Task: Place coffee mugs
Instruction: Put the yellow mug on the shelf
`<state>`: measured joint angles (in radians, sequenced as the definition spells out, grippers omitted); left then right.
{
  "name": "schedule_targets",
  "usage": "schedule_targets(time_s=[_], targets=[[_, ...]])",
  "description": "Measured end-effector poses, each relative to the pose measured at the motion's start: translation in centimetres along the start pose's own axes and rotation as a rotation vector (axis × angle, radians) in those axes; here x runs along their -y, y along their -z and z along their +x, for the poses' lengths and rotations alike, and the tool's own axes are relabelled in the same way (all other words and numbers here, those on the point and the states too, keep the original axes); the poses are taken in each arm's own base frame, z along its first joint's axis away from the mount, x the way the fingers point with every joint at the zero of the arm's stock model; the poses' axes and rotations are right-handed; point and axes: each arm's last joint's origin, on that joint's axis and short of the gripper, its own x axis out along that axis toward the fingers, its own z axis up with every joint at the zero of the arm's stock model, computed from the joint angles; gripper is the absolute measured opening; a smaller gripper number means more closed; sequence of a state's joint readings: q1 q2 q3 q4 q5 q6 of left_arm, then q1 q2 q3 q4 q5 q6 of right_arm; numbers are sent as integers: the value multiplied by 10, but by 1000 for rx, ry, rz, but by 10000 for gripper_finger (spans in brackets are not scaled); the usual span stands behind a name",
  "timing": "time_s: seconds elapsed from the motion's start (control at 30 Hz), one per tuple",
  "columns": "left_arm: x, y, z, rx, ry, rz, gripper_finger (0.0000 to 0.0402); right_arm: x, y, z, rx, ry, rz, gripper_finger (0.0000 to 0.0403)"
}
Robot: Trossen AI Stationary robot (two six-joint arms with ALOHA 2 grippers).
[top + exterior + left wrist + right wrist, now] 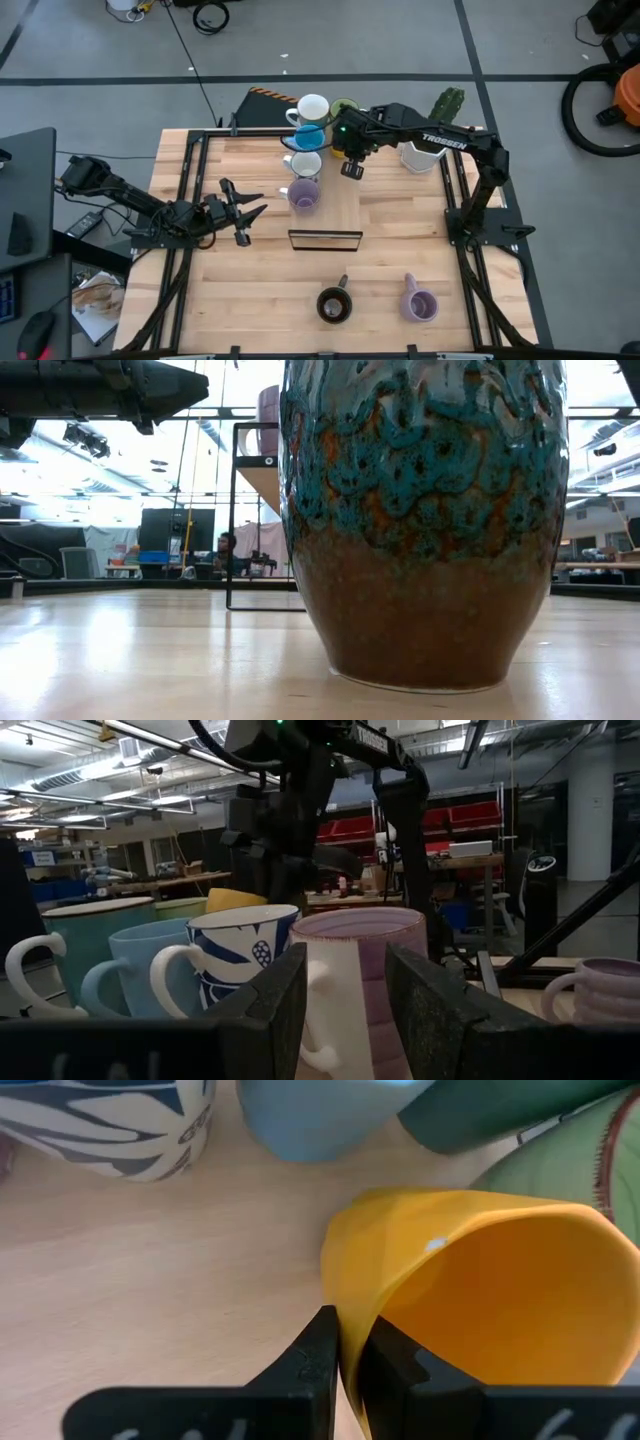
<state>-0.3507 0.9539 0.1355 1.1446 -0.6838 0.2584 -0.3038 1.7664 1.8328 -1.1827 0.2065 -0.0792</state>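
A row of mugs stands at the table's far middle: white (312, 108), green (345, 108), blue (308, 137), white with a blue pattern (303, 165), lavender (303, 193). My right gripper (350, 160) is beside this row, shut on an orange-yellow mug (480, 1290) that the arm hides in the high view. A dark brown mug (333, 303) and a second lavender mug (420, 303) stand upright near the near edge. My left gripper (255, 205) is open, high over the table, left of the row, pointing at the lavender mug (365, 970). My right gripper holds the orange-yellow mug by its rim wall (345, 1305), pinched with one finger (392, 1362) inside the mug and the other (312, 1355) outside. The mug's mouth faces the wrist camera. Whether its base is on the table does not show.
A white hexagonal pot (425, 155) with a green cactus (448, 103) sits right of the row, under my right arm. A black frame (325, 240) stands at the table's middle. The brown-and-teal mug (425, 520) fills the low view. Black rails run along both table sides.
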Motion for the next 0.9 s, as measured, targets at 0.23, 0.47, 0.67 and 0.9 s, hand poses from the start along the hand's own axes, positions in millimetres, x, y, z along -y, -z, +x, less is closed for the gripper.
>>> schedule_targets(time_s=[0.23, 0.47, 0.67, 0.9], targets=[[0, 0, 0, -1, 0, 0, 142, 1, -1, 0, 8, -17, 2, 37], [0, 0, 0, -1, 0, 0, 142, -3, -3, -1, 33, -22, -13, 63], [0, 0, 0, -4, 1, 2, 142, -7, -5, -2, 55, -21, -18, 91], [0, 1, 0, -5, 1, 3, 142, -8, -5, -3, 54, -21, -11, 119]])
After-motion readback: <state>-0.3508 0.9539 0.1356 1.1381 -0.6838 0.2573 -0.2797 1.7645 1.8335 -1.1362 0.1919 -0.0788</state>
